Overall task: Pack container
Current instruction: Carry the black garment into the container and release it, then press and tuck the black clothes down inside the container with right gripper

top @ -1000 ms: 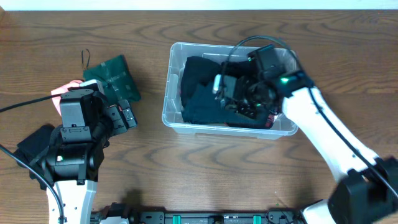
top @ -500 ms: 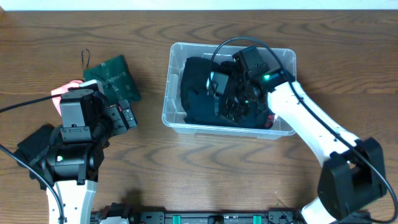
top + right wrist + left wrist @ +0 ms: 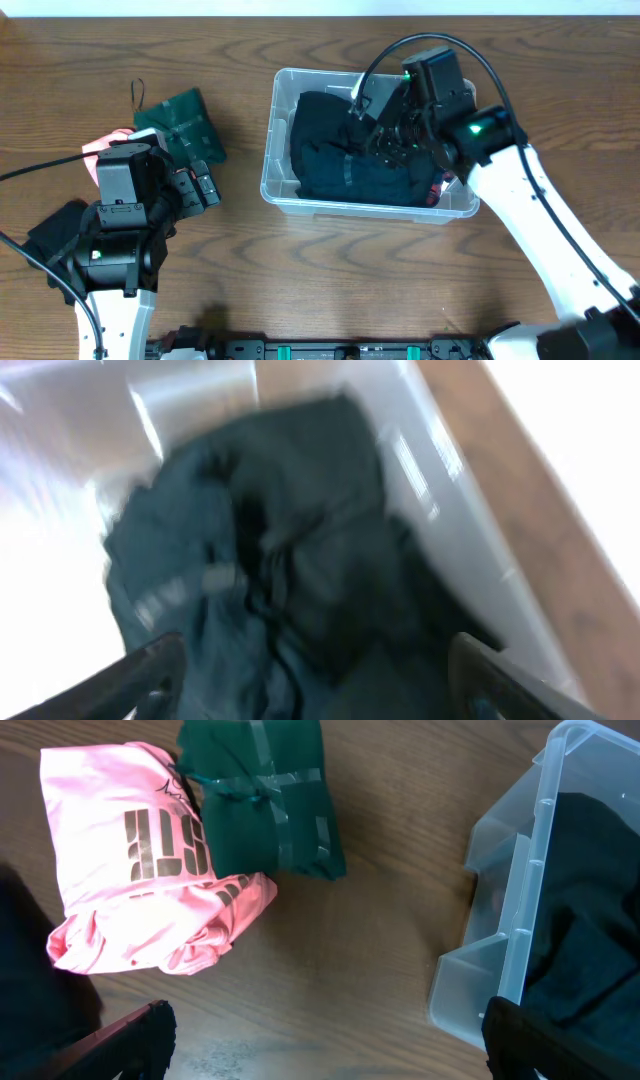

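The clear container (image 3: 272, 150) stands at the middle of the table, filled with dark folded clothing (image 3: 330, 150). My right gripper (image 3: 388, 138) hovers over the container's right half, open, with the dark clothing (image 3: 290, 560) lying loose below its spread fingers; the right wrist view is blurred. My left gripper (image 3: 205, 185) stands open over bare wood left of the container (image 3: 520, 910), with nothing between its fingers (image 3: 150, 1030). A pink shirt (image 3: 140, 860) and a folded green garment (image 3: 265, 800) lie just ahead of it.
The pink shirt (image 3: 100, 145) and green garment (image 3: 185, 125) sit on the table's left side. A black item (image 3: 55, 230) lies by the left arm's base. A bit of red (image 3: 437, 190) shows in the container's front right corner.
My right gripper has opened from shut, let go of the dark clothing in the container, and risen toward the back. The left arm has not moved.
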